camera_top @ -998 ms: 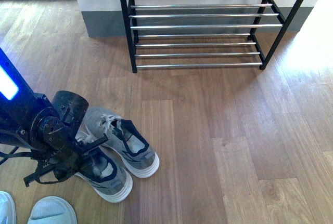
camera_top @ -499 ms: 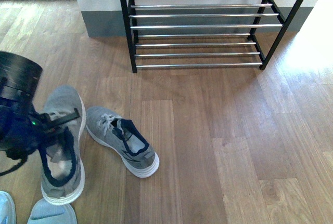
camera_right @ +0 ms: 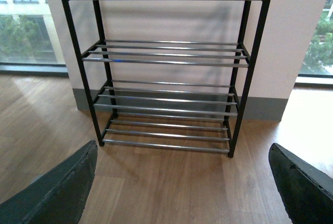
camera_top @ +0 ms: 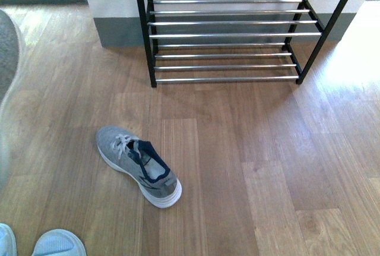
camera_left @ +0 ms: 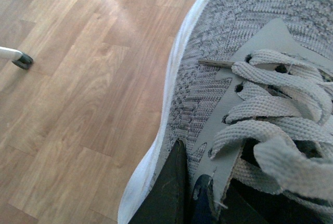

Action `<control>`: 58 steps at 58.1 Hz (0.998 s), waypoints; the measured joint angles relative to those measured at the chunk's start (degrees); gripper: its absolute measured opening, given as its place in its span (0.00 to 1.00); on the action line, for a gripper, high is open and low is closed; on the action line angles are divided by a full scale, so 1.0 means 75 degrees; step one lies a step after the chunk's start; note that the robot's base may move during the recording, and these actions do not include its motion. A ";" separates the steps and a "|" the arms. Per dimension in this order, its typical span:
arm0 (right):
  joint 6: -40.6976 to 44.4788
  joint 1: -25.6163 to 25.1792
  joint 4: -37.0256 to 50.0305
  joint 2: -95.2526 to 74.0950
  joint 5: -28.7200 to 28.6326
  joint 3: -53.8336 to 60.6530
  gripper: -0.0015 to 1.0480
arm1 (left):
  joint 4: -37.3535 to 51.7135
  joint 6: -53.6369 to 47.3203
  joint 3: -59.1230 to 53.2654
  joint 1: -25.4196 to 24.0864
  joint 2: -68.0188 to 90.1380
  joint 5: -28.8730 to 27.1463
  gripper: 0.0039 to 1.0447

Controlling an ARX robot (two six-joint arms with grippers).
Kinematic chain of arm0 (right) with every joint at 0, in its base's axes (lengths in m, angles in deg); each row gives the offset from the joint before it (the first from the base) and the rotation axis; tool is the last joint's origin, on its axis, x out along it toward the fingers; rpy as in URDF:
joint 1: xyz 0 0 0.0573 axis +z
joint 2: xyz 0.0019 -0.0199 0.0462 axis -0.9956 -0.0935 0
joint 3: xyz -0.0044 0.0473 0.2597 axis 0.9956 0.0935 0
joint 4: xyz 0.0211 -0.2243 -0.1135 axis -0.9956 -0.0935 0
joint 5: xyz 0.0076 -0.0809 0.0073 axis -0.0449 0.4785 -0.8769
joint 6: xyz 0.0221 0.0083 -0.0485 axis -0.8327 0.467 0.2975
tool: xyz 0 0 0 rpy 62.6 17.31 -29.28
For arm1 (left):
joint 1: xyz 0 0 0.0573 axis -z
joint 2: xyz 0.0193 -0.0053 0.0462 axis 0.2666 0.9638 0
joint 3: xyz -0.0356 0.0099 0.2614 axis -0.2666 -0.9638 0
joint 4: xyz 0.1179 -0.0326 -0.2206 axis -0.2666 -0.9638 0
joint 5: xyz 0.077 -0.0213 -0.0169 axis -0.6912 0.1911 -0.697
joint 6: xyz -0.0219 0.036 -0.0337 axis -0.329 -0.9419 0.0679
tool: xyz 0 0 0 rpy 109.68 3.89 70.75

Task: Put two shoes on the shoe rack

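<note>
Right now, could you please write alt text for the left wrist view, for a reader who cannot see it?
A grey knit sneaker with pale laces and a white sole edge fills most of the close-up, gripped near its eyelets by the left gripper, whose dark fingers show at the frame's edge. Wooden floor lies beyond it.

Daylight is glaring on the floor (camera_top: pixel 350 60) right of the rack (camera_top: pixel 228 36). Far left of the rack, a grey shape (camera_top: pixel 7 60) is blurring.

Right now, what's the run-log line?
left gripper: shut on held sneaker | right gripper: open | second sneaker: on floor | shoe rack: no shoes
</note>
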 joint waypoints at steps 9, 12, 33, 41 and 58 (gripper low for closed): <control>0.0000 0.0000 0.0000 0.0000 -0.0003 0.0000 0.91 | -0.0973 -0.0495 -0.0455 0.0146 -0.2072 -0.0300 0.01; 0.0000 0.0000 0.0000 0.0000 -0.0003 0.0000 0.91 | -0.1224 -0.0743 -0.0606 0.0329 -0.2847 -0.0574 0.01; -0.0003 0.0000 0.0000 0.0000 0.0000 0.0000 0.91 | -0.1224 -0.1451 -0.0941 0.0446 -0.3876 -0.0898 0.01; 0.0000 0.0000 0.0000 0.0000 0.0000 0.0000 0.91 | -0.1224 -0.1454 -0.0944 0.0446 -0.3879 -0.0906 0.01; -0.0003 0.0000 0.0000 0.0003 0.0023 0.0000 0.91 | -0.1224 -0.1457 -0.0968 0.0478 -0.3873 -0.0828 0.01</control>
